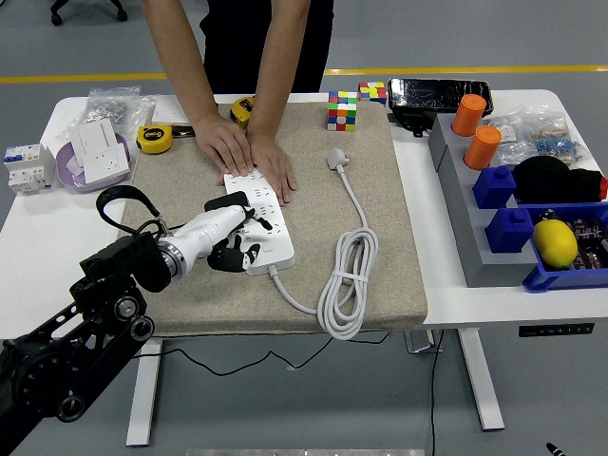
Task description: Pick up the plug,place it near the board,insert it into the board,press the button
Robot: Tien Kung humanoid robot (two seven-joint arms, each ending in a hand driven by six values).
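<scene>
Your left hand [226,237] comes in from the mat's [380,256] near-left corner and sits over the near end of the strip [261,223]. Its fingers [237,258] are curled, and the black plug [231,200] sits just at the thumb side, on the strip's left edge; you cannot tell whether the fingers actually clamp it. At the mat's far edge a person's two hands [252,157] press flat on the strip's far end. The white cable [350,275] lies coiled toward the mat's near-right corner.
</scene>
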